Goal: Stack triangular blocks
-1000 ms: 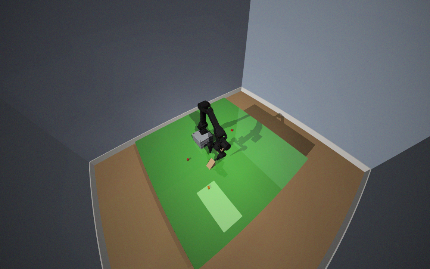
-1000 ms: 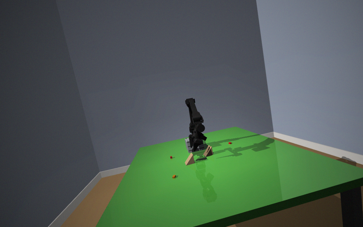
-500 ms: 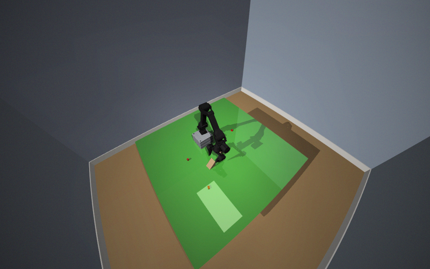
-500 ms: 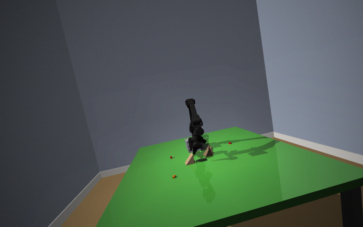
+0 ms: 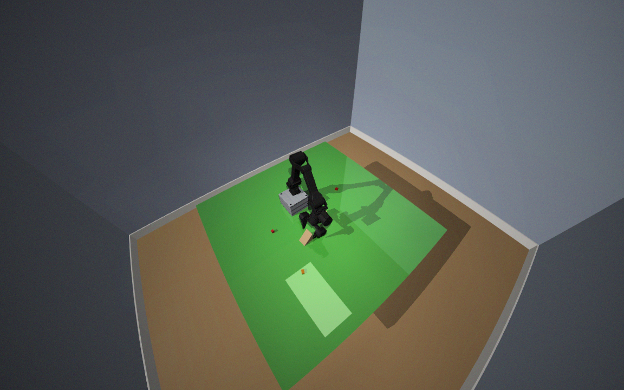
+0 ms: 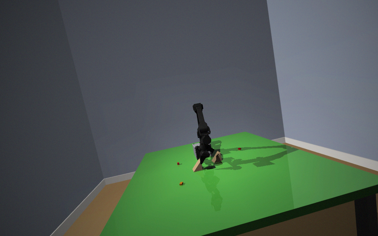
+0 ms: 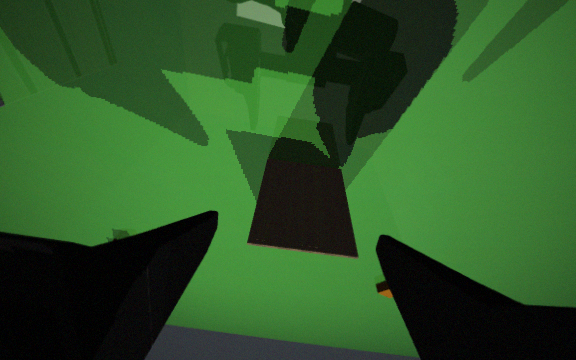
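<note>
The gripper (image 6: 206,160) hangs low over the green table (image 6: 272,187), pointing downward, with its two black fingers spread wide and nothing held between them. In the wrist view the fingers stand far apart at the bottom corners of the picture, and green table surface shows in the gap.

In the exterior view the two triangular blocks stand on the table on either side of the gripper. The nearer triangular block (image 6: 197,166) is just beside the gripper on its left side in that view, and the farther triangular block (image 6: 217,157) is just beside it on the right. Both are tan wedges resting on a flat face, and they are apart from each other. Whether a finger touches either block I cannot tell, because the black gripper covers part of them.

From the top view only one tan block (image 5: 306,236) is visible, just beside the gripper tip; the other is hidden under the arm (image 5: 310,186).

In the wrist view a dark block face (image 7: 303,207) lies ahead of the gripper, between the lines of the two fingers, in shadow.

Behind the gripper is the grey robot base (image 5: 293,201). Two small red cubes (image 6: 178,163) and (image 6: 239,148) lie well apart from the gripper on either side, and a small orange cube (image 6: 181,183) lies in front of it, nearer to the exterior camera.
</note>
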Controlling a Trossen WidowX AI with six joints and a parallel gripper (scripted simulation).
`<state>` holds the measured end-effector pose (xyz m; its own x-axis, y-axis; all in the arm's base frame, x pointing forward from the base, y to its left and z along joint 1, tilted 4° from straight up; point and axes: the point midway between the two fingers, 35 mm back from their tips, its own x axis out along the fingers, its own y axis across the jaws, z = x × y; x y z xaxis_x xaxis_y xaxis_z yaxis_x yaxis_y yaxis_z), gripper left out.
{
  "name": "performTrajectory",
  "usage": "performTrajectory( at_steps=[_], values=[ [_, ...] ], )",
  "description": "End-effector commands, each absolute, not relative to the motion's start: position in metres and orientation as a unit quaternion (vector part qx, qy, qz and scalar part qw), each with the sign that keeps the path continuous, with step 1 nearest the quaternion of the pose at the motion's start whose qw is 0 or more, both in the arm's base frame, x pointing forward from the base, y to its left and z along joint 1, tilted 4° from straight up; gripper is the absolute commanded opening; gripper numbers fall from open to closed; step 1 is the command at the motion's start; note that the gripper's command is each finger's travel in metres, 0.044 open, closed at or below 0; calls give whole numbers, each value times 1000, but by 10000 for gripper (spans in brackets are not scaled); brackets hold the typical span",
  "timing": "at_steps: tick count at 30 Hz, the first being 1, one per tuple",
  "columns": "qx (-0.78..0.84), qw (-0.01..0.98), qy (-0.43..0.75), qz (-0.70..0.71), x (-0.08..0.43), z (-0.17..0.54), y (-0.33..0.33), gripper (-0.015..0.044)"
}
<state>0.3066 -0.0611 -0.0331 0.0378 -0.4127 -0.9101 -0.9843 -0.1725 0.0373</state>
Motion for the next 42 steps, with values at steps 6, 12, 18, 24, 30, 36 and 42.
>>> performTrajectory(
  at_steps=[6,12,18,24,30,36,42],
  values=[
    [-636,336,547,427,308,-47,-66,440],
    [-637,336,547,427,308,-56,-70,440],
    [-637,335,548,427,308,-65,-74,440],
    [-637,335,548,427,308,-74,-78,440],
    [-637,335,548,427,308,-76,-79,361],
    [-637,335,548,427,308,-76,-79,243],
    [-637,335,548,427,308,-76,-79,203]
  ],
)
